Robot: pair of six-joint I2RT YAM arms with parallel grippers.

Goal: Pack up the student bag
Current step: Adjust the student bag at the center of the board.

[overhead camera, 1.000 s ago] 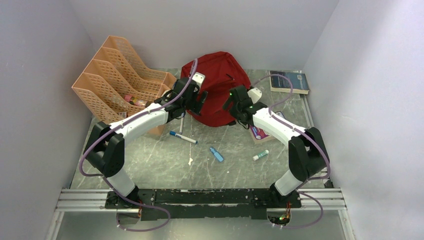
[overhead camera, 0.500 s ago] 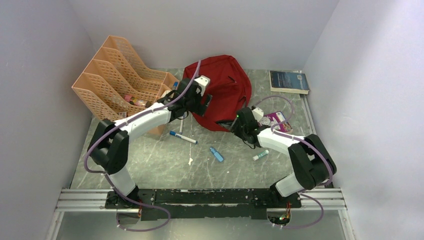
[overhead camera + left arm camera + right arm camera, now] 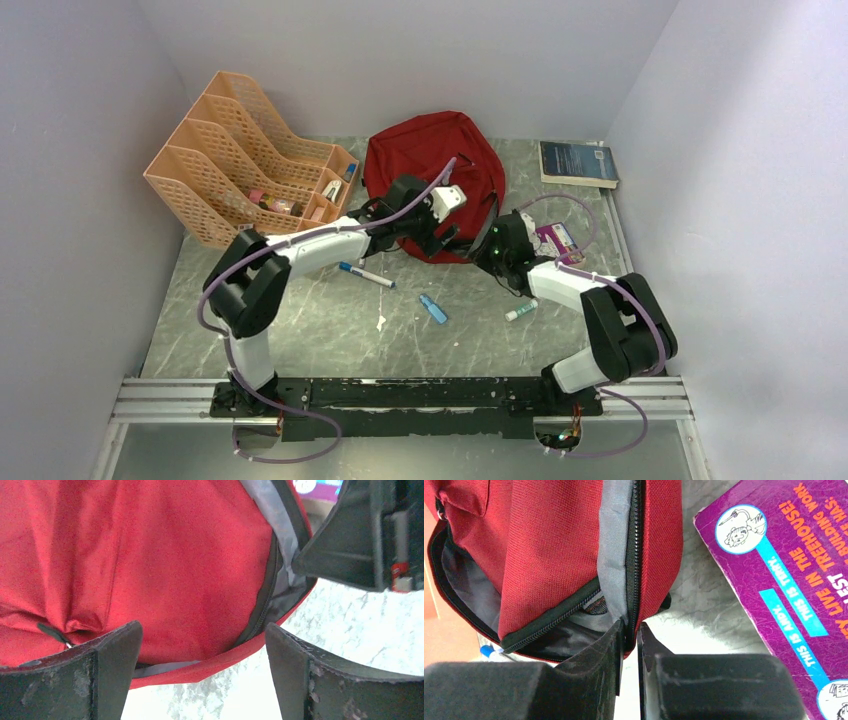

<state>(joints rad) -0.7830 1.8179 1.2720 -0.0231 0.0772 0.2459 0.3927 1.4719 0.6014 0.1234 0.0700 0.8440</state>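
Observation:
The student bag (image 3: 430, 160), dark red with a black zipper and grey lining, lies at the back middle of the table, its opening toward the arms. My right gripper (image 3: 490, 245) is at the bag's near right edge. In the right wrist view its jaws (image 3: 629, 635) are pinched together on the zipper rim of the bag (image 3: 549, 540). My left gripper (image 3: 432, 236) hovers at the bag's near edge, just left of the right one. Seen from the left wrist, it (image 3: 202, 650) stands wide open over the red fabric (image 3: 175, 555), holding nothing.
An orange file organiser (image 3: 250, 160) stands at the back left. A blue book (image 3: 578, 163) lies at the back right and a purple book (image 3: 784, 580) beside the bag. A marker (image 3: 366, 275), a small blue item (image 3: 433, 308) and a glue stick (image 3: 521, 310) lie in front.
My right gripper came down off the bag top to its near right edge and closed on the zipper rim. My left arm swung right along the bag's near edge, still open.

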